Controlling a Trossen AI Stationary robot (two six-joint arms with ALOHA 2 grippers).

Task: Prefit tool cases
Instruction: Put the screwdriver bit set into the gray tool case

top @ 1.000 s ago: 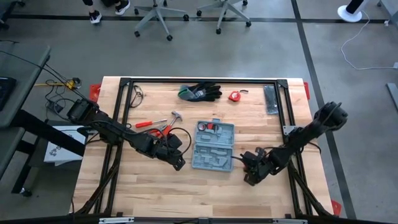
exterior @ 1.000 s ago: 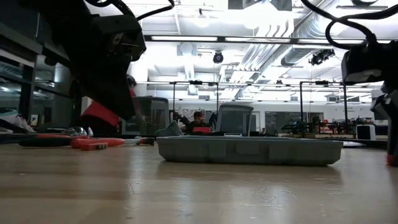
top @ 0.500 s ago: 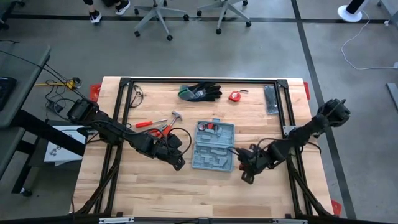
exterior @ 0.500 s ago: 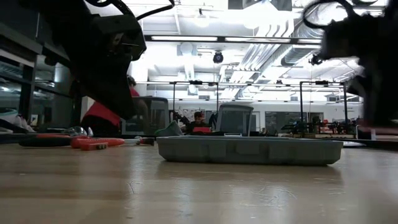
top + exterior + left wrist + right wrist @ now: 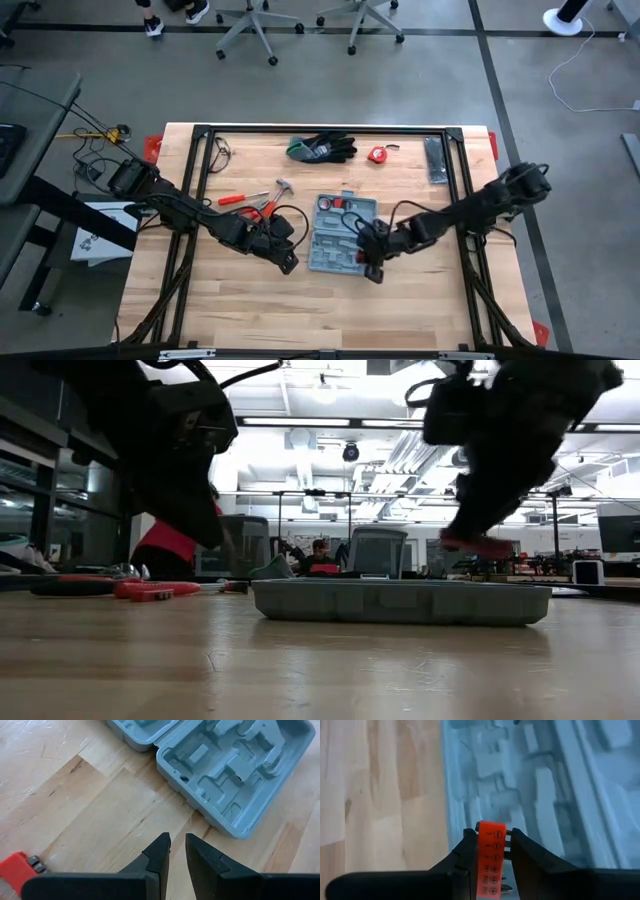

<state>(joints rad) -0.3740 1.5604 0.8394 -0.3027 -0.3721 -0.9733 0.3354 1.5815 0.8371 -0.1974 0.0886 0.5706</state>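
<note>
The grey-blue tool case (image 5: pixel 342 235) lies open on the wooden table, both halves flat with their moulded recesses up (image 5: pixel 235 765). My right gripper (image 5: pixel 369 266) hangs over the case's near right corner (image 5: pixel 530 785). It is shut on a small orange-red bit holder (image 5: pixel 491 845) printed with screw-head symbols, which the low view shows above the case (image 5: pixel 478 545). My left gripper (image 5: pixel 177 840) hovers over bare wood just left of the case (image 5: pixel 288 262). Its fingers stand a narrow gap apart with nothing between them. My right gripper pinches the orange-red bit holder by its two long sides (image 5: pixel 481 851) between its two fingers. The holder lies along the fingers and its end (image 5: pixel 491 826) sticks out a little past the tips. The fingers slant down from the table's right. The holder is clear of the case.
Left of the case lie a red screwdriver (image 5: pixel 232 198), a hammer (image 5: pixel 283 187) and red-handled pliers (image 5: pixel 262 207). Near the far edge are black-and-green gloves (image 5: pixel 322 148), a red tape measure (image 5: pixel 377 154) and a dark flat bar (image 5: pixel 435 160). Red items sit in the case's far half (image 5: pixel 340 205).
My right gripper has swung from the bare wood right of the case toward the table's left until it is over the case's near right corner. It has risen a little and rolled on the way. The orange-red holder stays between its fingers.
</note>
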